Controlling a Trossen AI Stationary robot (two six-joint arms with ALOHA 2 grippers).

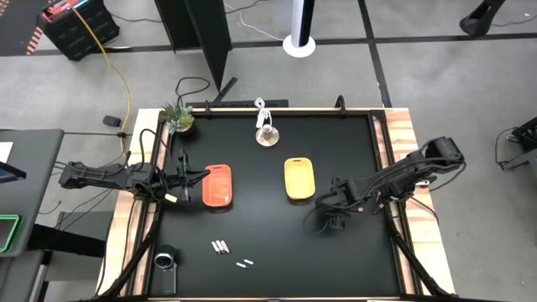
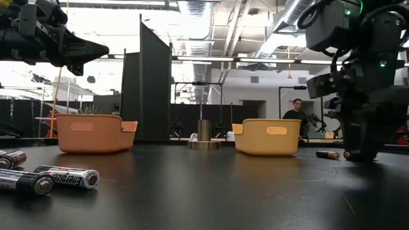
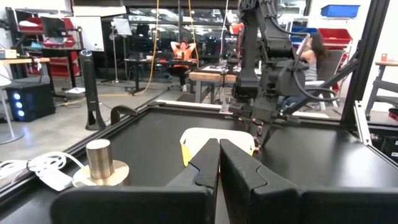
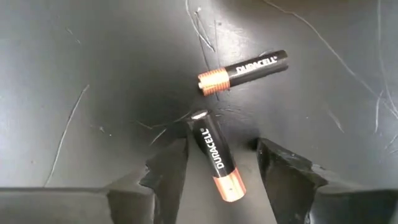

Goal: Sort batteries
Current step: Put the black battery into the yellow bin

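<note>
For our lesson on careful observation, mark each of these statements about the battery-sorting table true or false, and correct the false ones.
1. The right gripper stands open over a Duracell battery lying between its fingers. True.
2. A second Duracell battery lies inside the yellow tray. False: it lies on the black table, near the first battery.
3. The left gripper is shut. True.
4. The orange tray sits on the robot's right side of the table. False: it sits on the left side, beside the left gripper.
5. Several more batteries lie loose near the table's front edge. True.
</note>
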